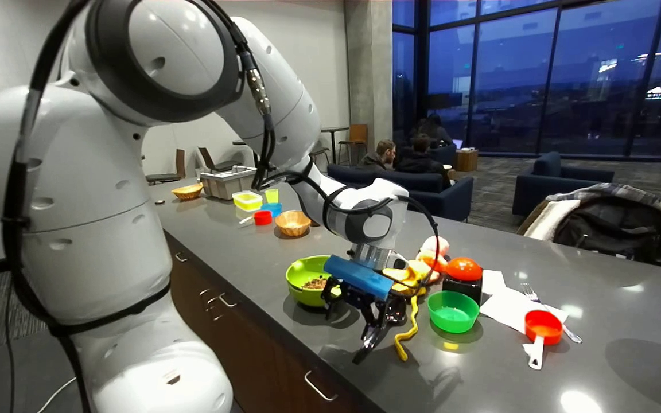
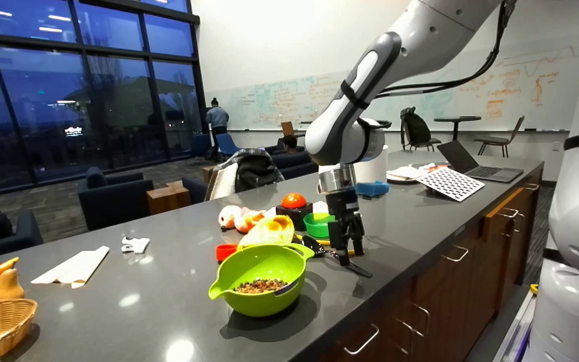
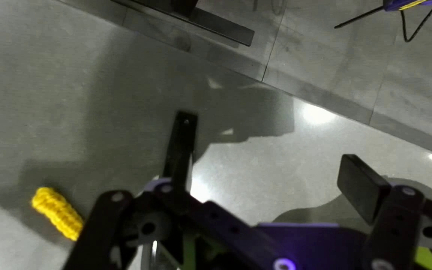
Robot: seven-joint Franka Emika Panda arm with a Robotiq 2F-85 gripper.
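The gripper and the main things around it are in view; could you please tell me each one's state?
Gripper, open.
Black handle, beside the gripper, contact unclear.
Lime bowl, upright, holding small brown pieces.
Smaller green bowl, upright, looks empty.
Red cup, upright.
Laptop, open.

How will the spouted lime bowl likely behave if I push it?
The lime bowl may slide, since the counter looks glossy. It widens upward, so it could tip if pushed high. Loose bits inside would probably shift.

No word could be read for certain: the lit sign in the far windows was blurred, and the orange handwriting on the far whiteboard was too small.
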